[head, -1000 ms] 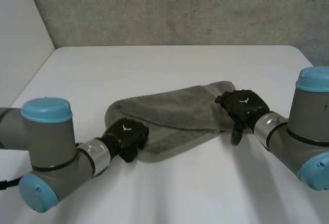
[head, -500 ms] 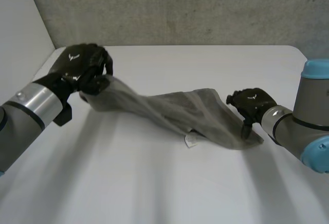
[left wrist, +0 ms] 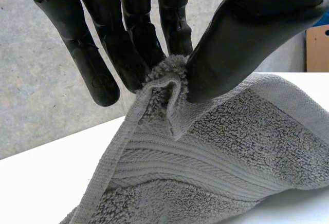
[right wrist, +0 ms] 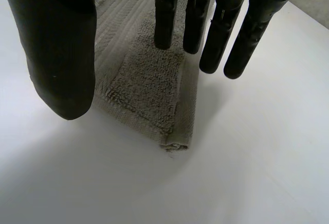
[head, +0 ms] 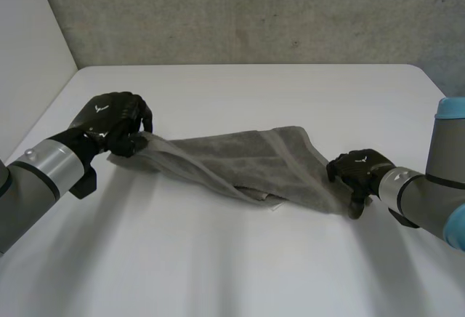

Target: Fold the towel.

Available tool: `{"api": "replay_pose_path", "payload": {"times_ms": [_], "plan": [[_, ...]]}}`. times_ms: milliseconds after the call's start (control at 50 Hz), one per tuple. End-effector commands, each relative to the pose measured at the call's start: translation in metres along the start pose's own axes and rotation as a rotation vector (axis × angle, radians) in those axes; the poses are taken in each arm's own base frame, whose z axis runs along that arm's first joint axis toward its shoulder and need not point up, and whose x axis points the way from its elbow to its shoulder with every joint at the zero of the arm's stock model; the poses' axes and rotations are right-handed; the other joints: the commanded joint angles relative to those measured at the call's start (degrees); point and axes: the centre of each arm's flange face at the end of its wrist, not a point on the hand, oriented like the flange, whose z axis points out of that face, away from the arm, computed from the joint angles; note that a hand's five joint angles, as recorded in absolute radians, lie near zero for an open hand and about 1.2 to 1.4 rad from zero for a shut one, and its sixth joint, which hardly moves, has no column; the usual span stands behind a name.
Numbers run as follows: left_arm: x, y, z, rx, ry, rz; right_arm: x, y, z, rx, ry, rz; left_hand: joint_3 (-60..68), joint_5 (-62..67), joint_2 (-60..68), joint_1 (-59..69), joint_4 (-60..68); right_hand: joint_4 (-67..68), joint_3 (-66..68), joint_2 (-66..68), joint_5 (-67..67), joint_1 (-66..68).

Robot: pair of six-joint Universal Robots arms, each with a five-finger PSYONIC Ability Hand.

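Note:
A grey towel [head: 254,161] lies stretched across the white table [head: 240,259] between my two hands. My left hand [head: 112,119] holds its left corner lifted a little off the table. In the left wrist view the fingers [left wrist: 103,59] and thumb pinch that bunched corner of the towel [left wrist: 205,147]. My right hand [head: 358,171] is over the towel's right corner. In the right wrist view its fingers [right wrist: 167,18] are straight and spread above the towel's [right wrist: 146,88] folded corner, with the thumb [right wrist: 61,59] off to one side, and nothing is gripped.
A grey wall [head: 254,11] runs behind the table's far edge, and a pale wall [head: 29,33] stands at the far left. A brown box [left wrist: 317,47] shows past the table beside my left thumb. Bare table lies in front of the towel.
My left hand carried the towel's corner from the near side up and out to the left, and now holds it raised. The towel stretched out. My right hand slid nearer and rightward along the towel's right end.

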Motion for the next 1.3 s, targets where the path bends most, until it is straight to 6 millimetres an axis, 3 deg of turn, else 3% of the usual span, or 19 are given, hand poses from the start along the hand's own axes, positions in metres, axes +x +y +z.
{"api": "replay_pose_path", "payload": {"times_ms": [20, 160, 260, 280, 320, 480, 520, 580, 620, 640, 680, 780, 840, 960, 1000, 1020, 1100, 1200, 1300], "plan": [[0.000, 0.003, 0.001, -0.010, 0.002, -0.005, 0.004, 0.007, 0.010, 0.016, -0.001, 0.003, 4.0, 6.7, 4.4, 8.3, 2.3, 3.7, 3.6, 3.8, 3.3, 4.0], [0.000, 0.004, 0.000, -0.012, 0.001, -0.006, 0.003, 0.015, 0.023, 0.022, 0.001, 0.002, 4.0, 6.7, 4.4, 8.3, 2.3, 10.7, 10.7, 10.8, 10.4, 11.1], [0.000, 0.006, 0.000, -0.018, 0.001, -0.009, 0.003, 0.015, 0.026, 0.025, 0.000, 0.003, 4.0, 6.7, 4.4, 8.3, 2.3, 32.3, 32.2, 32.4, 31.9, 32.6], [0.000, 0.006, 0.000, -0.018, -0.001, -0.009, 0.004, 0.012, 0.026, 0.036, 0.002, 0.007, 4.0, 6.7, 4.4, 8.3, 2.3, 50.1, 50.1, 50.2, 49.7, 50.4], [0.000, 0.006, 0.000, -0.018, 0.001, -0.011, 0.005, 0.007, 0.025, 0.051, 0.008, 0.010, 4.0, 6.7, 4.4, 8.3, 2.3, 50.5, 50.5, 50.7, 50.2, 50.9], [-0.001, -0.012, 0.003, 0.034, 0.000, 0.007, 0.027, -0.054, -0.008, 0.238, 0.089, 0.034, 4.0, 6.7, 4.4, 8.3, 2.3, 50.5, 50.5, 50.7, 50.2, 50.9], [0.000, -0.033, 0.001, 0.091, -0.001, 0.026, 0.039, -0.087, -0.031, 0.340, 0.109, 0.052, 4.0, 6.7, 4.4, 8.3, 2.3, 50.5, 50.5, 50.7, 50.2, 50.9], [0.001, -0.050, -0.004, 0.138, -0.003, 0.039, 0.044, -0.103, -0.047, 0.383, 0.107, 0.055, 4.0, 6.7, 4.4, 8.3, 2.3, 50.5, 50.5, 50.7, 50.2, 50.9], [0.000, -0.086, -0.015, 0.246, -0.012, 0.040, 0.054, -0.135, -0.082, 0.464, 0.108, 0.043, 4.0, 6.7, 4.4, 8.3, 2.3, 50.5, 50.5, 50.7, 50.2, 50.9], [0.000, -0.086, -0.015, 0.247, -0.012, 0.039, 0.054, -0.135, -0.082, 0.464, 0.108, 0.043, 4.0, 6.7, 4.4, 8.3, 2.3, 50.5, 50.5, 50.7, 50.2, 50.9], [-0.002, -0.127, -0.028, 0.365, -0.002, 0.016, 0.074, -0.162, -0.117, 0.529, 0.164, 0.027, 4.0, 6.7, 4.4, 8.3, 2.3, 50.5, 50.5, 50.7, 50.2, 50.9], [-0.007, -0.169, -0.043, 0.481, 0.052, -0.045, 0.101, -0.193, -0.152, 0.618, 0.243, 0.024, 4.0, 6.7, 4.4, 8.3, 2.3, 50.5, 50.5, 50.7, 50.2, 50.9], [-0.020, -0.176, -0.045, 0.490, 0.054, -0.089, 0.113, -0.193, -0.151, 0.600, 0.256, 0.034, 4.0, 6.7, 4.4, 8.3, 2.3, 50.5, 50.5, 50.7, 50.2, 50.9], [-0.050, -0.161, -0.038, 0.450, -0.003, -0.140, 0.114, -0.156, -0.102, 0.380, 0.183, 0.019, 4.0, 6.7, 4.4, 8.3, 2.3, 50.5, 50.5, 50.7, 50.2, 50.9], [-0.066, -0.125, -0.020, 0.357, -0.028, -0.210, 0.108, -0.144, -0.091, 0.309, 0.165, -0.023, 4.0, 6.7, 4.4, 8.3, 2.3, 50.5, 50.5, 50.7, 50.2, 50.9], [-0.066, -0.124, -0.020, 0.357, -0.028, -0.211, 0.108, -0.144, -0.091, 0.308, 0.165, -0.023, 4.0, 6.7, 4.4, 8.3, 2.3, 50.5, 50.5, 50.7, 50.2, 50.9], [-0.076, -0.071, 0.003, 0.225, -0.045, -0.260, 0.080, -0.124, -0.062, 0.190, 0.079, -0.127, 4.0, 6.7, 4.4, 8.3, 2.3, 50.5, 50.5, 50.7, 50.2, 50.9], [-0.072, -0.027, 0.029, 0.111, -0.017, -0.211, 0.063, -0.132, -0.044, 0.225, 0.087, -0.133, 4.0, 6.7, 4.4, 8.3, 2.3, 50.5, 50.5, 50.7, 50.2, 50.9], [-0.053, -0.044, 0.065, 0.171, 0.064, -0.107, 0.066, -0.176, -0.031, 0.463, 0.179, -0.115, 4.0, 6.7, 4.4, 8.3, 2.3, 50.5, 50.5, 50.7, 50.2, 50.9]]}}
